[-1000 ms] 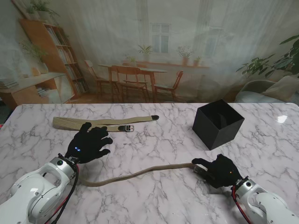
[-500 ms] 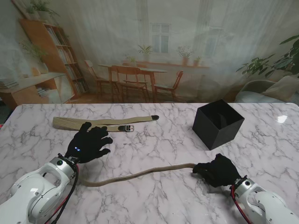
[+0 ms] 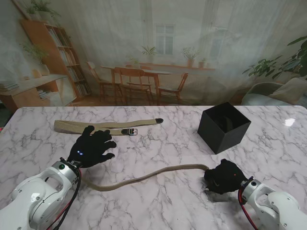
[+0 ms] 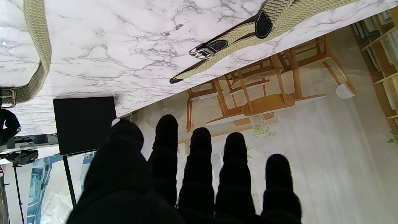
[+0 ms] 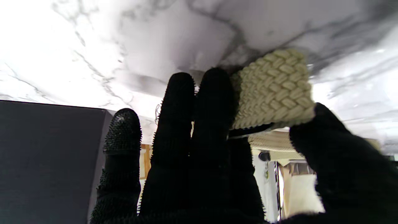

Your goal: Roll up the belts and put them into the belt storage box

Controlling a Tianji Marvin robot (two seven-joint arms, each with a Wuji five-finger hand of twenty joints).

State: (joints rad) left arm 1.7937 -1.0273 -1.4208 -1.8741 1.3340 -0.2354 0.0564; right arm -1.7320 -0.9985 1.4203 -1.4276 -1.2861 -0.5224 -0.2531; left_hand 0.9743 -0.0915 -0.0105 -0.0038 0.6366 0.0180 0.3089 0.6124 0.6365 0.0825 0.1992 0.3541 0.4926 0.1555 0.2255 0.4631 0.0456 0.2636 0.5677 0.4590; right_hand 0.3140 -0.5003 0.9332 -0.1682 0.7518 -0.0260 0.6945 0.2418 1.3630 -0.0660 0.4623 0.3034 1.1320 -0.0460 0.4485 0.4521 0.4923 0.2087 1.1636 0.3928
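Fingers [image 5: 214,102] of the right hand [image 3: 224,176] are curled shut around one end of the woven beige belt [image 3: 144,178], the braided strap pinched between thumb and the middle digits in the right wrist view, close over the marble worktop [image 3: 163,143]. That hand sits at the near right of the scene, and from it the belt runs leftward in a shallow curve along the near part of the worktop, its other end lying near the left arm's wrist. At the near left, the left hand [image 3: 91,147] holds nothing, its fingers [image 4: 199,161] spread apart and straight; the palm is raised clear of the marble. Farther away on the right stands the black belt storage box [image 3: 224,127], open at the top, set apart from the right hand and turned with a corner toward the near edge. Farther on the left, just beyond the left hand's fingertips, lies a second belt [image 3: 108,126] of the same beige weave, folded double on the worktop, with a metal buckle [image 4: 200,52] and dark tip showing toward its right end. Behind the worktop's far edge hangs a printed backdrop [image 3: 153,52] of a dining room with wooden chairs and shelves.
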